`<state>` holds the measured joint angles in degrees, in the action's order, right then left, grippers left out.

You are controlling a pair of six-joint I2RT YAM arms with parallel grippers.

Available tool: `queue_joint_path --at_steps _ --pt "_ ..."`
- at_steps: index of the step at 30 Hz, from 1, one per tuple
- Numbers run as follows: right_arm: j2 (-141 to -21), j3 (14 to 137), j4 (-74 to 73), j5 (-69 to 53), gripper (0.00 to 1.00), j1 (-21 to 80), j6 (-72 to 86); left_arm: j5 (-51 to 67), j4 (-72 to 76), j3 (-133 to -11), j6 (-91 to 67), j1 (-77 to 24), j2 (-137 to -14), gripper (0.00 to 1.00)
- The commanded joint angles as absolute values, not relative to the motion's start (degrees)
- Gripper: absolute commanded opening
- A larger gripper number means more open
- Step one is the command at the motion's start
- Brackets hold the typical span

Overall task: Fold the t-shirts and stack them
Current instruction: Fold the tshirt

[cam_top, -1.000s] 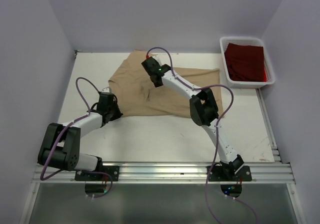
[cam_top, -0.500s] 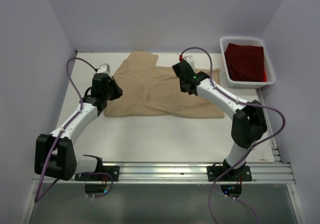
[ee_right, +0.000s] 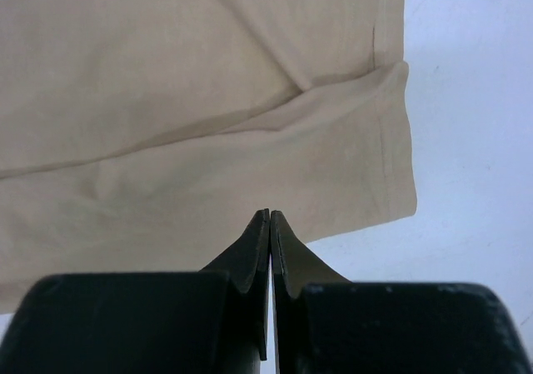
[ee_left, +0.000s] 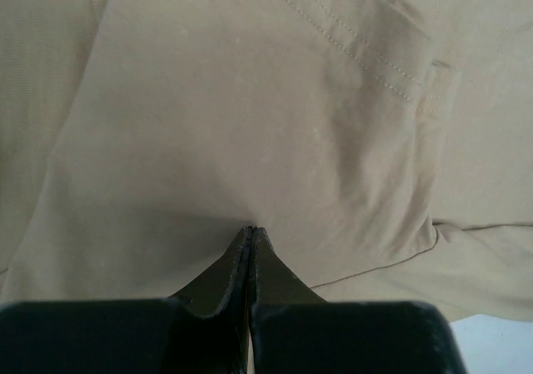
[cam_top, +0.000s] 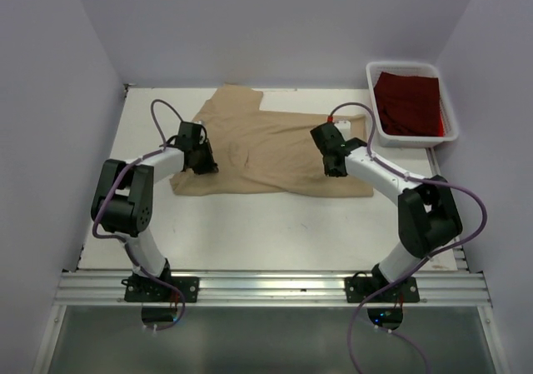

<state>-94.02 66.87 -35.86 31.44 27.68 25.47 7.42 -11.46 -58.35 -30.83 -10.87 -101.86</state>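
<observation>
When viewed from above, find the tan t-shirt [cam_top: 258, 145] spread across the rear middle of the white table [cam_top: 275, 224], lying sideways with one sleeve pointing to the back wall and the hem toward the right. Note shallow creases across the cloth and, in the right wrist view, a second layer showing along the edge near the hem corner. Locate the left gripper [ee_left: 251, 234] at the shirt's left end, tips down against the cloth. Read its jaws as closed, fingers pressed flat together with no gap. Cannot tell from the left wrist view whether any cloth is nipped at the tips. Observe a double line of seam stitching beyond the tips and a sliver of bare table at the lower right corner of that view. Locate the right gripper [ee_right: 269, 217] over the shirt's right part, just inside the hem corner, with bare table beside it. Read these jaws as closed too, tips touching; no pinched cloth to be made out. Find the dark red t-shirt [cam_top: 408, 103] folded inside the white bin [cam_top: 371, 91] at the table's rear right corner, well apart from both grippers and just beyond the tan shirt's hem.
</observation>
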Motion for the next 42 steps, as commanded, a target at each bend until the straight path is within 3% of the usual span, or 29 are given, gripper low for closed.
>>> queue_joint_path --at_steps 1,17,28,42 --pt "-90.97 63.91 -32.88 29.46 0.0 25.93 27.95 10.98 -9.93 -58.54 -29.79 -10.37 -101.16 0.0" --pt "-100.11 56.52 -24.08 22.76 0.0 20.39 27.69 10.03 -9.22 -52.38 -28.13 -10.46 -99.93 0.0" --pt "-96.85 57.12 -38.22 26.72 0.0 17.58 32.43 0.45 -25.21 -47.12 -29.79 -10.37 -97.74 0.0" --pt "-92.99 50.98 -48.07 15.47 0.0 17.31 39.37 5.18 -39.28 -45.53 -32.34 -10.46 -89.92 0.0"
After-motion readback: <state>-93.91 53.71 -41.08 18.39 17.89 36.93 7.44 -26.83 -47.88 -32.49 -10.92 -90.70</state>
